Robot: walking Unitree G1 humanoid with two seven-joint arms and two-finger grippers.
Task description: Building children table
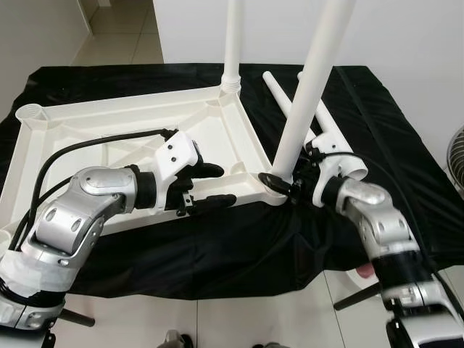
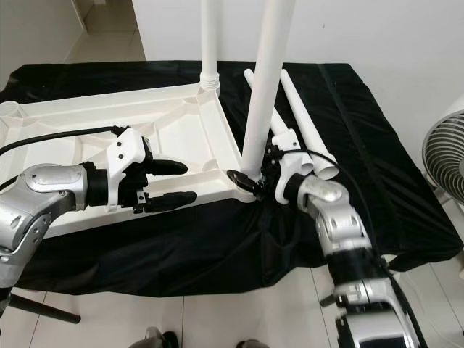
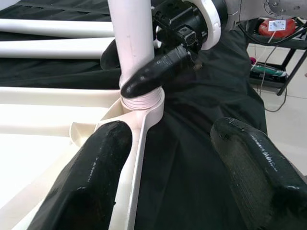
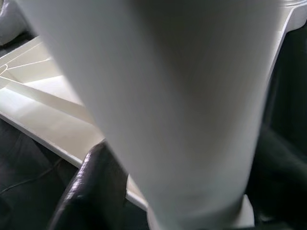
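The white tabletop point(image 1: 130, 119) lies upside down on a black cloth point(image 1: 217, 254). One white leg point(image 1: 233, 43) stands upright in its far right corner. A second leg point(image 1: 312, 80) leans in the near right corner socket, threads point(image 3: 141, 101) just above the socket. My right gripper point(image 1: 281, 181) is shut on this leg's base; the leg point(image 4: 168, 105) looms close with one black finger point(image 4: 91, 191) beside it. My left gripper point(image 1: 225, 185) is open, its fingers point(image 3: 96, 177) straddling the near rim a short way left of that socket. Two loose legs point(image 1: 286, 101) lie on the cloth at the right.
An open socket point(image 1: 29, 112) marks the tabletop's far left corner. A fan point(image 2: 444, 145) stands on the floor at the right. A white wall rises behind the table, and tiled floor point(image 1: 254, 319) lies in front. A dark rack point(image 3: 280, 28) stands beyond the cloth's edge.
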